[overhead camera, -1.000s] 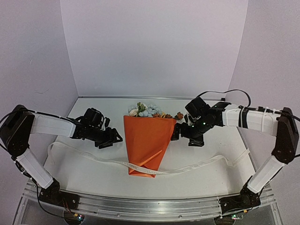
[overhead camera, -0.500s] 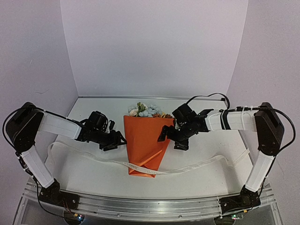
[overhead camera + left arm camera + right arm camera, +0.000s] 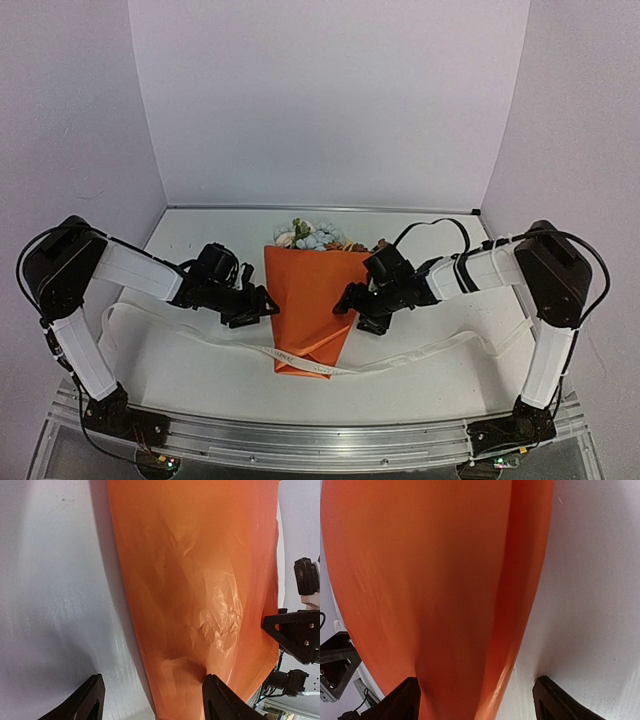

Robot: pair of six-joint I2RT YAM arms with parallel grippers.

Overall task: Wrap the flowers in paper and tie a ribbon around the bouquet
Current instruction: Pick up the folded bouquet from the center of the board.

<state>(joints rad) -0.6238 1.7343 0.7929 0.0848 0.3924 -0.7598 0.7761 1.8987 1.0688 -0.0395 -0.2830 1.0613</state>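
Note:
The bouquet [image 3: 308, 300] lies mid-table, an orange paper [image 3: 200, 580] cone with its narrow tip toward me. Pastel flowers [image 3: 312, 236] stick out of its far, wide end. The cream ribbon [image 3: 425, 350] runs left to right across the table and crosses the cone at its tip. My left gripper [image 3: 262, 304] is open and straddles the cone's left edge: one fingertip [image 3: 217, 700] dents the paper, the other rests over bare table. My right gripper [image 3: 346, 299] is open over the cone's right edge [image 3: 520, 630], with one finger on paper and one on table.
The white table [image 3: 440, 390] is enclosed by lilac walls at the back and both sides. A metal rail [image 3: 300, 440] carrying the arm bases runs along the near edge. The ribbon's loose ends loop out at far left [image 3: 112, 318] and far right [image 3: 520, 328].
Both arms have closed in on the cone. The left gripper slid right to its left edge. The right gripper came left and toward me from beside the flowers to the right edge.

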